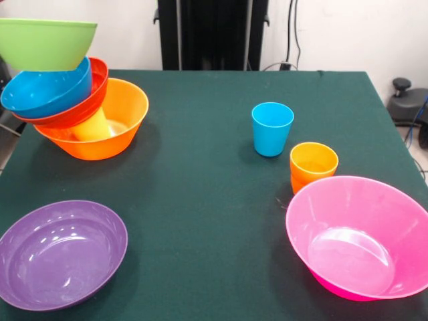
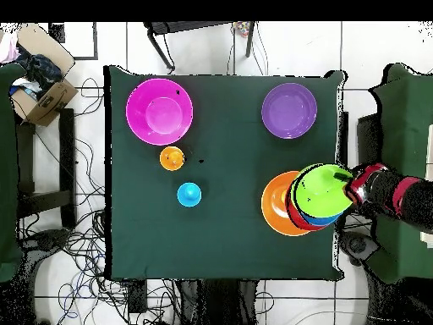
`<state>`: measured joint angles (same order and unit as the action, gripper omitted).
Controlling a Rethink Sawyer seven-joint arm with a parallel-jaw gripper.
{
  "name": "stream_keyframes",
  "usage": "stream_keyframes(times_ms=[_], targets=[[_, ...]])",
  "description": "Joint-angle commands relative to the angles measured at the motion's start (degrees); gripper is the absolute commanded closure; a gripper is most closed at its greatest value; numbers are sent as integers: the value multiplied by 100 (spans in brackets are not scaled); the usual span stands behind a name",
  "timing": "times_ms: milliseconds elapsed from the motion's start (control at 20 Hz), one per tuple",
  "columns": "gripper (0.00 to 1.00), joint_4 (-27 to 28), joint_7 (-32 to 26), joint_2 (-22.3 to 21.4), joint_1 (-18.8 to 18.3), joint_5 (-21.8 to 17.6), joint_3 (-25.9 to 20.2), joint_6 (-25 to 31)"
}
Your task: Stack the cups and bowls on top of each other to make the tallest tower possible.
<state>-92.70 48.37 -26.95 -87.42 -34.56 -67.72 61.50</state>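
Note:
The tower stands at the table's left in the front view. Its base is the big orange bowl (image 1: 110,140) (image 2: 272,203), with a yellow cup (image 1: 93,126) inside it. A red-orange bowl (image 1: 77,112) and a blue bowl lean on top, tilted, and a green bowl is held above them. The gripper (image 2: 353,184) shows only in the overhead view, at the green bowl's rim on the end of the red and black arm; its grip is hidden. A blue cup (image 1: 272,128) (image 2: 189,195), nested orange cups (image 1: 313,164) (image 2: 172,158), a pink bowl (image 1: 361,237) (image 2: 159,111) and a purple bowl (image 1: 60,254) (image 2: 289,110) stand apart.
The dark green table (image 1: 200,200) has its edges close to the pink and purple bowls. The black pedestal (image 1: 210,33) stands at the far side. A cardboard box (image 2: 42,93) and cables lie on the floor beside the table.

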Motion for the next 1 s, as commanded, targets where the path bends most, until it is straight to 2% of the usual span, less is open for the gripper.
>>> stream_keyframes(times_ms=[50,300,600,1000], targets=[[100,588,-2107,183,418,-418,438,716],[100,472,-2138,166,390,-522,424,614],[100,273,-1772,100,503,-721,501,210],[100,101,-1415,44,564,-891,544,-3]])
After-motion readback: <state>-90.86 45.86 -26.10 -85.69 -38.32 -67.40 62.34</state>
